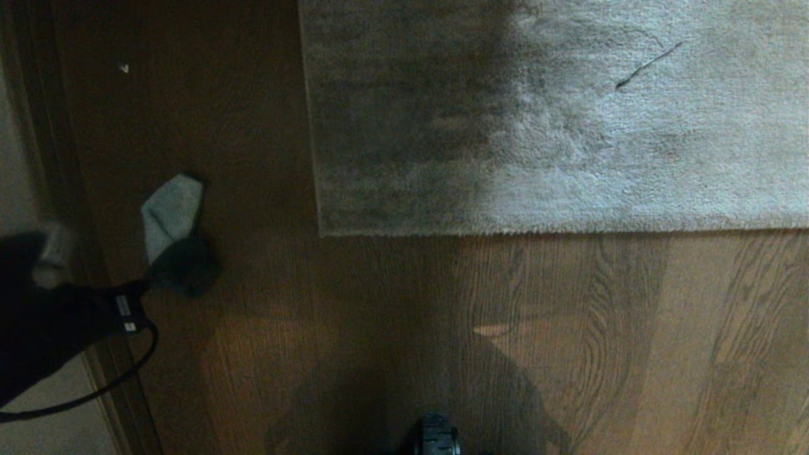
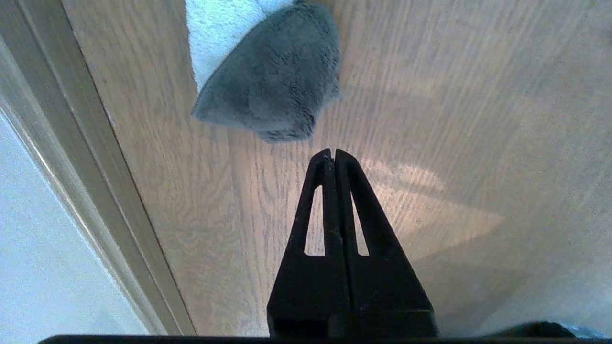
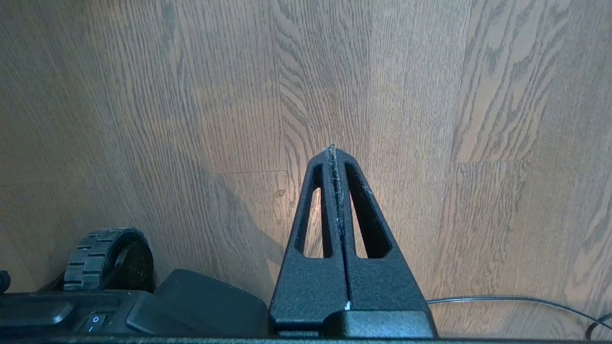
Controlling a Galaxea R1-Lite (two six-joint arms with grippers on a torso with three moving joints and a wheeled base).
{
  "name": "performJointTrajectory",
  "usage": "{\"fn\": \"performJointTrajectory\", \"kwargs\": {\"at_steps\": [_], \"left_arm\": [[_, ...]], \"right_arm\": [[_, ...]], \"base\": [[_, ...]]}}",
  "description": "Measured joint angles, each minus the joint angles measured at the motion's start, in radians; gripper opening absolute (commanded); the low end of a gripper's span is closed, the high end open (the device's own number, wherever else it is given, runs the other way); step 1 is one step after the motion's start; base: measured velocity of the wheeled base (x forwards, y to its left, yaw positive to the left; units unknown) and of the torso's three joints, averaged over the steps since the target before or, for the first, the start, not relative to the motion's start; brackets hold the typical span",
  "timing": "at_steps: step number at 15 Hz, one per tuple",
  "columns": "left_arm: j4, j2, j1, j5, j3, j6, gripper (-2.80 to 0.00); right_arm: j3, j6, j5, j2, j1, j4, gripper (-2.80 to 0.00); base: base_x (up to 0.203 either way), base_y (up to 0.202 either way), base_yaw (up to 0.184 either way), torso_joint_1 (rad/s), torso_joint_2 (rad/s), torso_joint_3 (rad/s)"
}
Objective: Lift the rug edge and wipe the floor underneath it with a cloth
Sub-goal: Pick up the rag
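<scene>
A brown wood-grain floor (image 1: 392,328) fills the scene. A large pale grey plush rug (image 1: 556,120) lies flat across the far right, its near edge (image 1: 569,231) running straight across and its near-left corner (image 1: 323,232) resting down on the planks. Well to the left of that corner, near a dark baseboard strip (image 1: 60,164) along the left wall, a small grey-green terry cloth (image 1: 172,212) lies loose on the floor. The left gripper (image 2: 331,153) hangs just short of the cloth's near end, its fingers (image 2: 319,200) clenched together on nothing and not touching the fabric. The left arm (image 1: 57,316) enters from the near left, trailing a black cable (image 1: 120,379). The right gripper (image 3: 333,150) is parked low beside the robot's base (image 3: 191,306) and a wheel (image 3: 107,260), fingers (image 3: 356,210) pressed together and empty above bare floor.
</scene>
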Motion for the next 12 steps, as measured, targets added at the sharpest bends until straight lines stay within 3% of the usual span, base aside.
{"fn": "performJointTrajectory", "kwargs": {"at_steps": [12], "left_arm": [[-0.03,0.09,0.039,-0.019,-0.05,-0.001,0.0]], "right_arm": [[0.0,0.0,0.0,0.0,0.0,0.0,-2.8]], "base": [[0.0,0.0,0.0,0.0,0.0,0.0]]}}
